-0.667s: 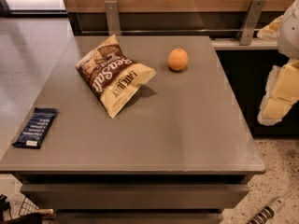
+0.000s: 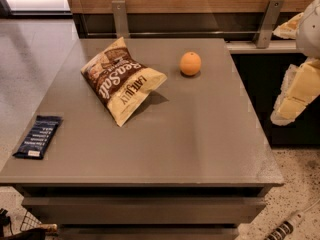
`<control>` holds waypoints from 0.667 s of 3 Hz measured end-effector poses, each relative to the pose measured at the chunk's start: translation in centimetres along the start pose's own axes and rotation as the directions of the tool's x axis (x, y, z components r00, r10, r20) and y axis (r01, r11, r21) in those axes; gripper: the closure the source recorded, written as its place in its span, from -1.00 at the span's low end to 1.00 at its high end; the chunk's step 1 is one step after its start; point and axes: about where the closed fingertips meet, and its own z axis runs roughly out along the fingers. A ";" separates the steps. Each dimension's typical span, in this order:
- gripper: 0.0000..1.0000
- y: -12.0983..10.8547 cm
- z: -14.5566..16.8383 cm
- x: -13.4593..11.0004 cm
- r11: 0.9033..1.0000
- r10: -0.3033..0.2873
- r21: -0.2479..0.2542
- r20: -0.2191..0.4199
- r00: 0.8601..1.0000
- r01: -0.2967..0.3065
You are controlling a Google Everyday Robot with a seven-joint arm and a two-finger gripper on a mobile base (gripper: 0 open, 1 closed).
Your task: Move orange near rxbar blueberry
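The orange (image 2: 190,63) sits on the grey table (image 2: 200,144) at the back, right of centre. The rxbar blueberry (image 2: 38,136), a flat dark navy bar with white text, lies at the table's front left edge. My arm's cream-coloured links (image 2: 297,91) hang off the table's right side, well apart from the orange. My gripper is at the right edge of the view, well above the table top and holding nothing that I can see.
A large brown-and-cream chip bag (image 2: 122,81) lies between the orange and the bar, left of centre. A wood and glass wall with metal brackets (image 2: 120,16) runs along the back. The floor lies left and right of the table.
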 end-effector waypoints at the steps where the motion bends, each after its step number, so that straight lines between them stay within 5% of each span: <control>1: -1.00 -3.9 1.8 0.1 0.998 0.044 0.041 0.150 0.988 -0.051; 2: -1.00 -9.2 7.5 -2.4 0.985 0.142 0.030 0.432 0.891 -0.171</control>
